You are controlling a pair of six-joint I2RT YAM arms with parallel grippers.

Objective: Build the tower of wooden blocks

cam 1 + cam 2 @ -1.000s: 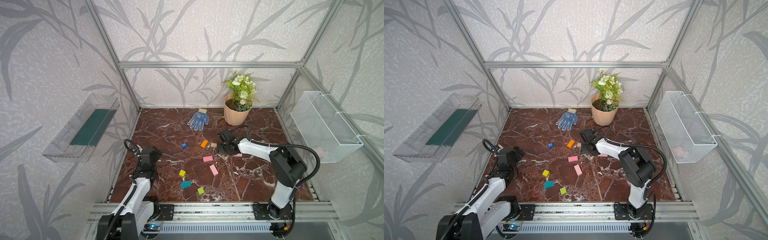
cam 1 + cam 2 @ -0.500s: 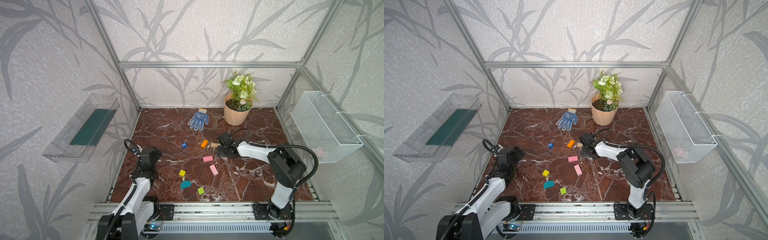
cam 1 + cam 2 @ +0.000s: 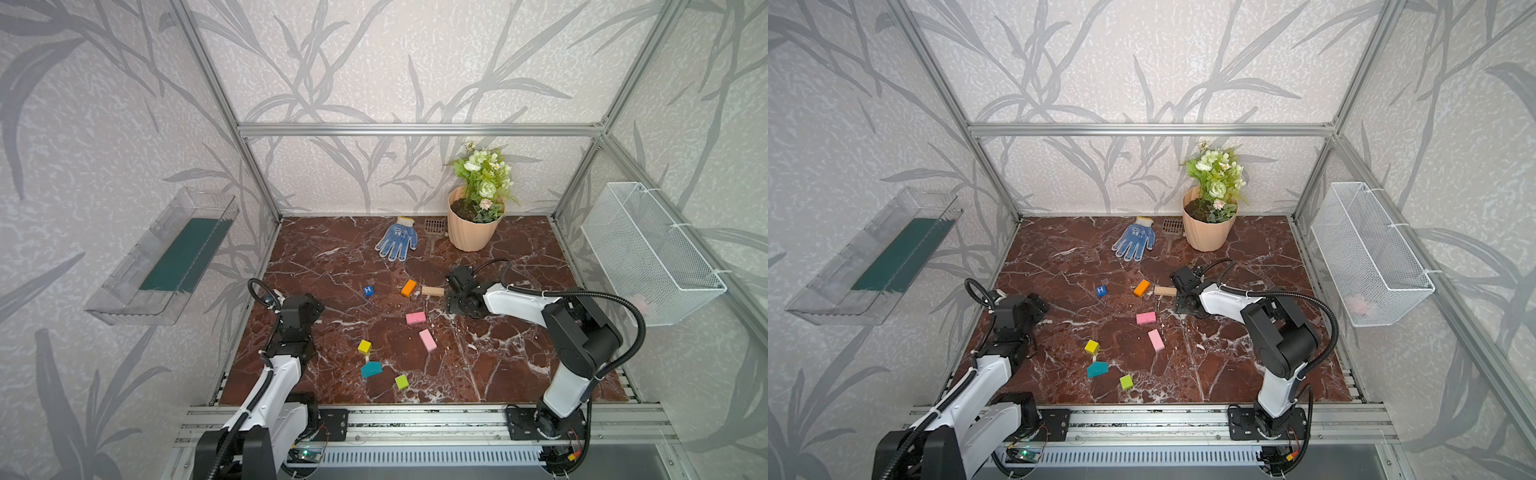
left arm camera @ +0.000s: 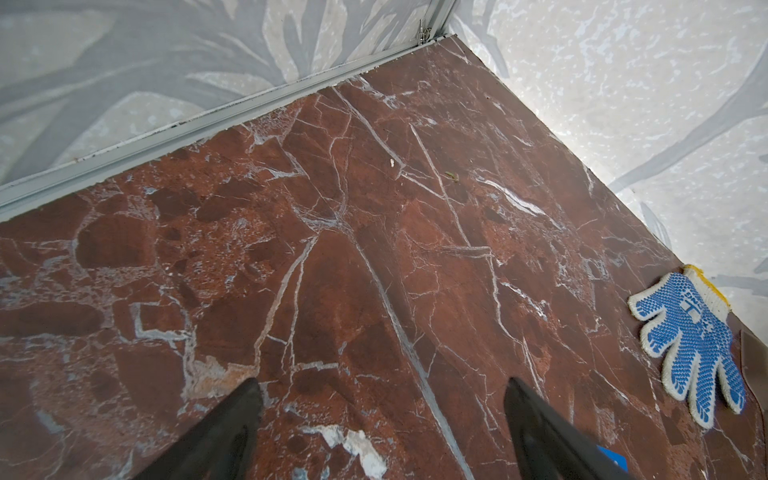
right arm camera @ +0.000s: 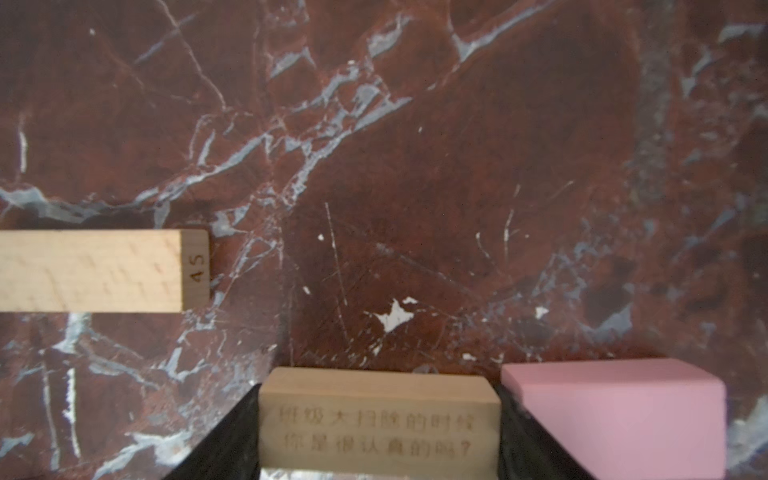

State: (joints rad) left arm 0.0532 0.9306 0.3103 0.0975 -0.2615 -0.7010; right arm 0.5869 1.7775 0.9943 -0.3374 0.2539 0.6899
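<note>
Clamping engraved tan block (image 5: 379, 419) in right end effector (image 5: 378, 392) | left end effector (image 4: 382, 382) apart above marble floor (image 4: 374, 249)

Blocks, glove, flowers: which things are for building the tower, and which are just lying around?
For the tower: engraved tan block, numbered tan block, orange block, pink blocks, blue H cube, yellow cube, lime cube, teal piece.

Just lying about: glove, scoop, flowerpot, wire basket.

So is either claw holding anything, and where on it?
The right gripper pinches a tan block by two opposite sides; the left gripper is open and empty.
</note>
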